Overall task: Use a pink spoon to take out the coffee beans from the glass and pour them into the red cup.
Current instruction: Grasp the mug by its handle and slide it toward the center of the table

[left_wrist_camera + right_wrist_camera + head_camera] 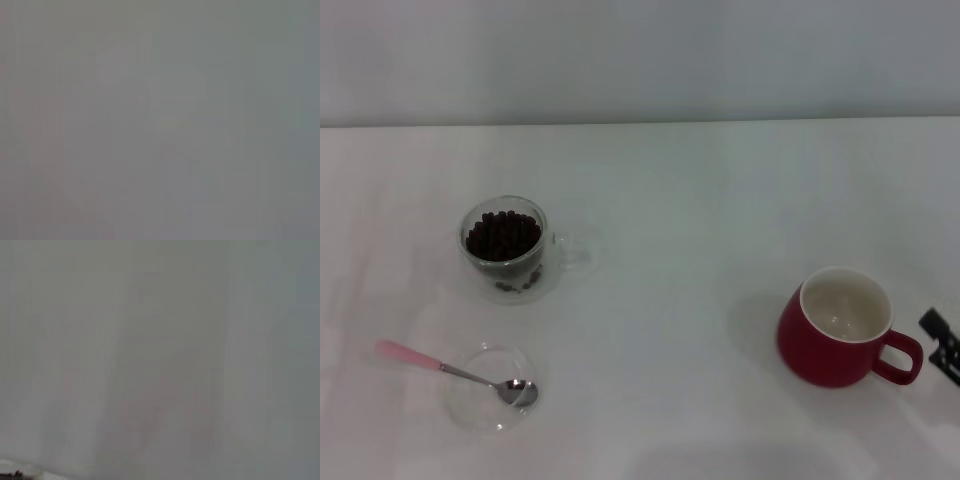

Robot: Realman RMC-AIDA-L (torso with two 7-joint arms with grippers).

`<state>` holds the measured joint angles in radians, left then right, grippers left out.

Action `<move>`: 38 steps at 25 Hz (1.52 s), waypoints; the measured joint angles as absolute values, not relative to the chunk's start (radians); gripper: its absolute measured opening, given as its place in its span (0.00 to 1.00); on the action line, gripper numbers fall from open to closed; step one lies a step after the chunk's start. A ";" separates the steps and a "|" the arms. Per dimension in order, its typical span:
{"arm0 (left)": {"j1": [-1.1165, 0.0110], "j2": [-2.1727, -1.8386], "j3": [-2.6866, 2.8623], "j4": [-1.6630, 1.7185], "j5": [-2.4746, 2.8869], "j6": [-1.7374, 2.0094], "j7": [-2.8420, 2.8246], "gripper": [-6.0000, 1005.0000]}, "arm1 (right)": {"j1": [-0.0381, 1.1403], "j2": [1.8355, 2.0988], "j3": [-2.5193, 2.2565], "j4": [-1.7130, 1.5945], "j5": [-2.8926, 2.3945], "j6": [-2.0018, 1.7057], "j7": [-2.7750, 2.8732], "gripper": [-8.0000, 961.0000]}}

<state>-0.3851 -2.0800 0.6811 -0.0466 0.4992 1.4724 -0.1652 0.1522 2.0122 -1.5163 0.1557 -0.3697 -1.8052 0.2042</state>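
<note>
Pink spoon (455,371) in dish (480,410) — untouched (right gripper (942,345) at edge).

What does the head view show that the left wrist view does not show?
Only the head view shows the glass full of coffee beans, the pink spoon with its bowl resting in a clear dish, the empty red cup, and a dark part of the right end effector at the edge. The left wrist view alone shows nothing recognisable. Both share only a pale, plain surface.
</note>
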 joint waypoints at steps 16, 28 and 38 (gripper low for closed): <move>-0.385 -2.085 0.683 -0.067 0.502 1.478 -0.169 0.72 | 0.156 2.017 -1.510 0.179 -0.455 -1.585 0.201 0.88; -0.384 -2.086 0.683 -0.068 0.503 1.481 -0.174 0.72 | 0.158 2.019 -1.480 0.143 -0.449 -1.493 0.201 0.85; -0.388 -2.085 0.683 -0.068 0.505 1.482 -0.179 0.72 | 0.160 2.018 -1.488 0.133 -0.457 -1.497 0.199 0.47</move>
